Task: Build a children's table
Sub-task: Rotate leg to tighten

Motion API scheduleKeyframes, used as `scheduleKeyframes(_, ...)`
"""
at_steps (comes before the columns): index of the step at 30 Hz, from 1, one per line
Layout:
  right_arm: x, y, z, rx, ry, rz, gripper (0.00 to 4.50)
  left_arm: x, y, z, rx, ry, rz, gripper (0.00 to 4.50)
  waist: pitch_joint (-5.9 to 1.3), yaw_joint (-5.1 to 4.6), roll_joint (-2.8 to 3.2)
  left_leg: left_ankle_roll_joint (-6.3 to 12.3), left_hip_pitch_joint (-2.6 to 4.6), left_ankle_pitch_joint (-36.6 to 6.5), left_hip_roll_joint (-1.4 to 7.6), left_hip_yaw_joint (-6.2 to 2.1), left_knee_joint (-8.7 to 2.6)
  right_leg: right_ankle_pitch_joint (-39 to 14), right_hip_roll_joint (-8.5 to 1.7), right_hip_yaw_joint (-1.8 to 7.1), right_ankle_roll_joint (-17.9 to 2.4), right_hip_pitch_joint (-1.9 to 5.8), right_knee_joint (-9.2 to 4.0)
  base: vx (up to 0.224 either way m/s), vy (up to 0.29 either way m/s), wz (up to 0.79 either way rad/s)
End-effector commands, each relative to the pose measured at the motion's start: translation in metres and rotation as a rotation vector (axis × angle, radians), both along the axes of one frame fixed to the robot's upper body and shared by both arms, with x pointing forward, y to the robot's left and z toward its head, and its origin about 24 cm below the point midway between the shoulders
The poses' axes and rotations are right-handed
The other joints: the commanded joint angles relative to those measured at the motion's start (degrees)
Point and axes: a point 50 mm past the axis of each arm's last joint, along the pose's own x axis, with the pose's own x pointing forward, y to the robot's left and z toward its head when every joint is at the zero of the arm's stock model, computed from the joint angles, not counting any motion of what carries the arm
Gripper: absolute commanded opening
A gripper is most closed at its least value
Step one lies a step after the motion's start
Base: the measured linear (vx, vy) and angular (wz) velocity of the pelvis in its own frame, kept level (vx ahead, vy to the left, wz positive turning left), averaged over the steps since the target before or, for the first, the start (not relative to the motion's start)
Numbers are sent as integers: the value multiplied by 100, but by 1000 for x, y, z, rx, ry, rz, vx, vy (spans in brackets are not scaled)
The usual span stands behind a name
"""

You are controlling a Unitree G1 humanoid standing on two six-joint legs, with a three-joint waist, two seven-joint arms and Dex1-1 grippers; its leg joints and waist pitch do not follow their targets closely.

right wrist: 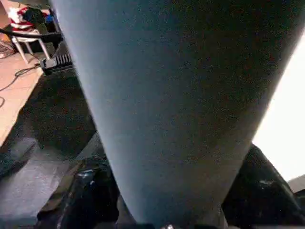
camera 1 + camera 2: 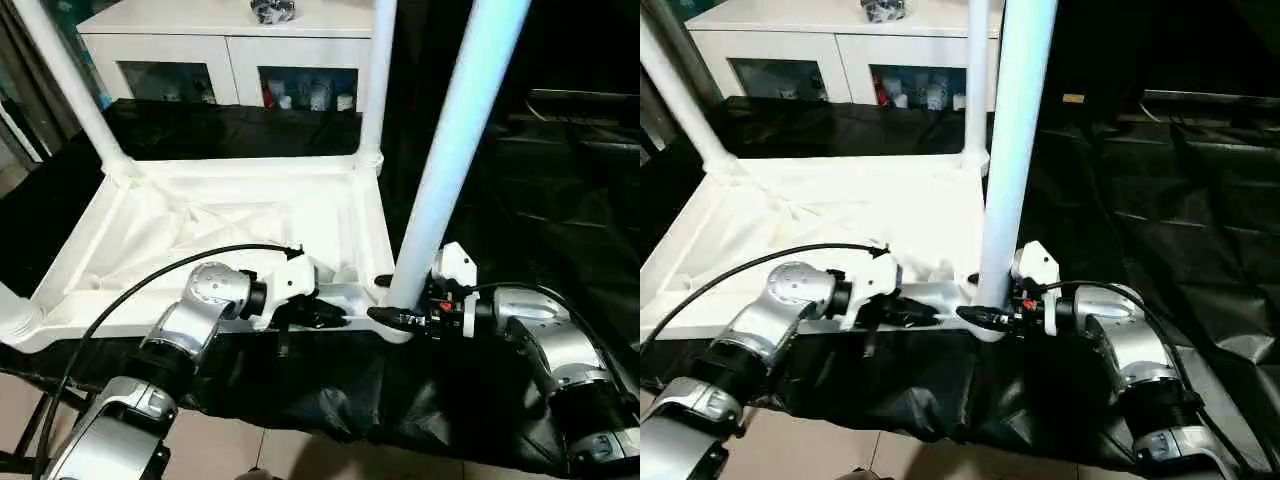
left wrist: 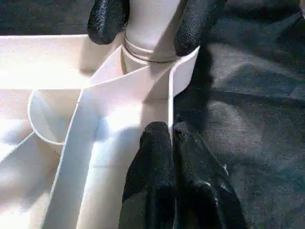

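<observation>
The white table top (image 2: 230, 225) lies ribbed side up on the black-draped table. Legs stand in its far-left socket (image 2: 70, 90) and far-right socket (image 2: 378, 80). A third leg (image 2: 455, 130) stands upright in the near-right corner socket. My right gripper (image 2: 392, 300) is shut on this leg's base, one black finger (image 3: 195, 24) on each side, just above the socket. My left gripper (image 2: 335, 318) is shut on the top's near rim (image 3: 169, 109) beside that corner, its fingers (image 3: 152, 157) pinching the thin wall. In the right wrist view the leg (image 1: 171, 105) rises between the fingers (image 1: 81, 191).
A white cabinet (image 2: 225, 60) with glass doors stands behind the black-draped table (image 2: 520, 200). The cloth hangs over the table's near edge (image 2: 330, 400). At the left picture edge is the top's near-left corner socket (image 2: 15, 315). A black cable (image 2: 130, 275) arcs over my left forearm.
</observation>
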Motion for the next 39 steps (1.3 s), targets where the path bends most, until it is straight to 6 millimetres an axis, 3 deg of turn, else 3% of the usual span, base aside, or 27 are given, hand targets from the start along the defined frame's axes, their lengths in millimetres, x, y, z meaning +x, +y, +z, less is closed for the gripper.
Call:
scheduleKeyframes(1, -11, 7, -9, 1, 66, 79, 227, -2, 5, -4, 34, 19, 2, 0, -332, 26, -113, 629, 30, -777, 337, -83, -356, -794, -488, 241, -1451, 306, -357, 0, 0, 0)
scheduleKeyframes(11, -16, 15, -19, -4, 84, -1, 202, 3, -2, -4, 3, -10, 75, 0, -322, 46, -108, 555, 38, -841, 337, -83, -367, -970, -487, 248, -1389, 295, -375, 0, 0, 0)
scheduleKeyframes(14, -12, 22, -25, 7, 68, -121, 201, 7, -10, -5, 2, -38, 140, 0, -280, 21, -136, 406, 51, -1110, 327, -85, -401, -1507, -487, 257, -1246, 277, -440, 0, 0, 0)
scheduleKeyframes(16, -3, 32, -32, 27, 64, -326, 199, 13, -24, -4, -21, -71, 240, 0, -240, -46, -125, 182, 95, -1452, 314, -116, -450, -2324, -500, 251, -1043, 247, -522, 0, 0, 0)
scheduleKeyframes(19, 5, 41, -35, 60, 78, -477, 199, 16, -39, -3, -47, -92, 296, 0, -196, -133, -127, -16, 140, -1967, 291, -164, -493, -3127, -511, 240, -776, 225, -606, 0, 0, 0)
scheduleKeyframes(21, 13, 50, -35, 118, 105, -602, 199, 16, -53, -2, -69, -88, 319, 0, -198, -201, -130, -78, 168, -2171, 281, -188, -501, -3287, -507, 232, -689, 202, -639, 0, 0, 0)
scheduleKeyframes(29, 28, 81, -23, 151, 74, -717, 199, 16, -86, 3, -100, -122, 355, 0, -230, -221, -130, 3, 133, -1897, 284, -160, -506, -2491, -503, 273, -891, 224, -594, 0, 0, 0)
scheduleKeyframes(30, 29, 83, -20, 155, 62, -702, 234, 15, -87, 3, -97, -128, 338, 0, -235, -213, -128, 29, 124, -1826, 292, -158, -502, -2294, -503, 281, -939, 235, -577, 0, 0, 0)
scheduleKeyframes(31, 29, 82, -20, 153, 58, -692, 234, 15, -86, 3, -95, -128, 334, 0, -234, -223, -69, 35, 124, -1848, 290, -144, -501, -2067, -485, 282, -986, 240, -582, 0, 0, 0)
scheduleKeyframes(33, 28, 78, -20, 143, 54, -679, 271, 14, -83, 2, -96, -131, 320, 0, -256, -205, -109, 105, 106, -1711, 285, -140, -494, -1749, -494, 285, -1088, 281, -534, 0, 0, 0)
scheduleKeyframes(39, 26, 55, -23, 76, 12, -634, 314, 11, -66, -1, -97, -109, 291, 0, -247, -187, -95, 216, 88, -1565, 291, -136, -487, -1968, -515, 282, -1082, 295, -546, 0, 0, 0)
